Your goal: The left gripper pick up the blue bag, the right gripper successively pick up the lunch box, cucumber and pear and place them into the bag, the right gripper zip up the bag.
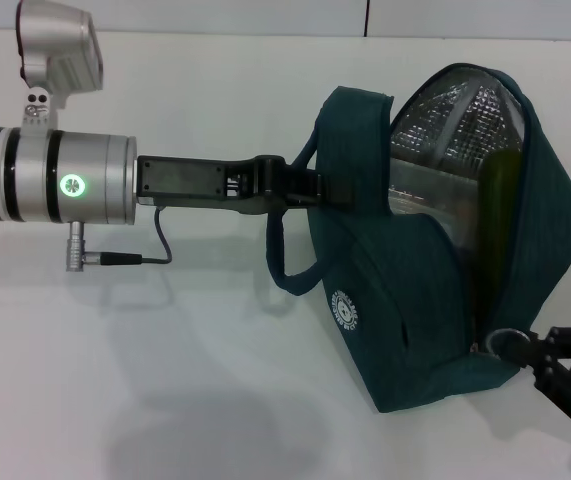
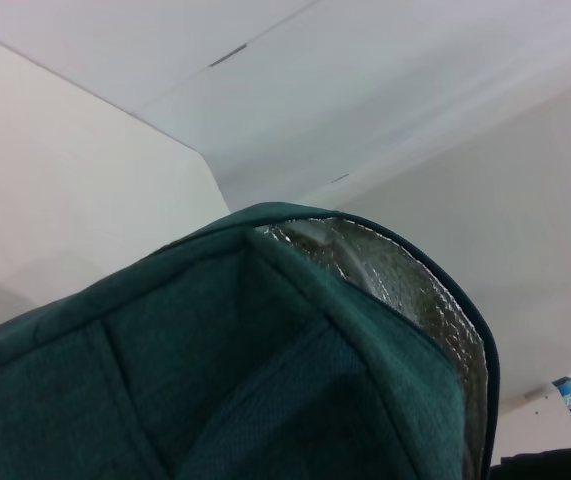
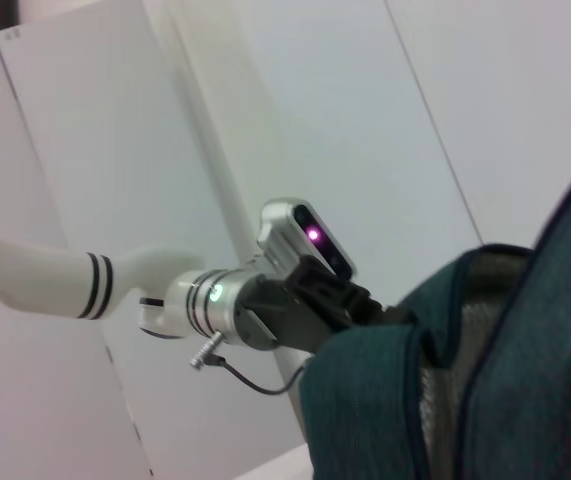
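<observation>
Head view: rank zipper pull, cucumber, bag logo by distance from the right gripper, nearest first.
1. Zipper pull: at the right gripper, on the blue bag low corner.
2. Cucumber: upright inside the bag; nearer than the logo.
3. Bag logo: on the bag's front, toward the left gripper.

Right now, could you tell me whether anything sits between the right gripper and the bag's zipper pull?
Nothing visible does. The right gripper is already at the ring zipper pull on the blue bag, at its lower corner, while the left gripper holds a handle.
</observation>
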{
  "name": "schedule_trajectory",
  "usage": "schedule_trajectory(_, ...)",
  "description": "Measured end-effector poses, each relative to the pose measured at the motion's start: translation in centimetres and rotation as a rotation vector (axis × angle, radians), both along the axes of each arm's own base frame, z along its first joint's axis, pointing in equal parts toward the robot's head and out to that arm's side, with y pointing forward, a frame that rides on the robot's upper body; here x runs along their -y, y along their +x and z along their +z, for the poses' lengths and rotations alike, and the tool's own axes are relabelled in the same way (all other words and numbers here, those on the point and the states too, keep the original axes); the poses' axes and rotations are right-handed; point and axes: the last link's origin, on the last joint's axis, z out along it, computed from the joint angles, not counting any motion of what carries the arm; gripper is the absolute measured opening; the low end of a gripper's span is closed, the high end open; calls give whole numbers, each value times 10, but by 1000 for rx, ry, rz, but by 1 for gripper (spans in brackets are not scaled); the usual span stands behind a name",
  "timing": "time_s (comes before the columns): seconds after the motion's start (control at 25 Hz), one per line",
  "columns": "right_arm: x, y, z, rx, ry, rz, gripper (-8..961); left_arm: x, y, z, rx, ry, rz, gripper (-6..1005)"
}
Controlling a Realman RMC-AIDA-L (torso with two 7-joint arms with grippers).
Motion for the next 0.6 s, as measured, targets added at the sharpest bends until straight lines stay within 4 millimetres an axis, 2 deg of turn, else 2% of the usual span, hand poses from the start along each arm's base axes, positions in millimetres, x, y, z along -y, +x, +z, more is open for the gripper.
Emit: schedule_trajectory(0.6, -15, -15, -4, -10, 5, 56, 58, 11, -11, 8, 91, 146, -61, 192)
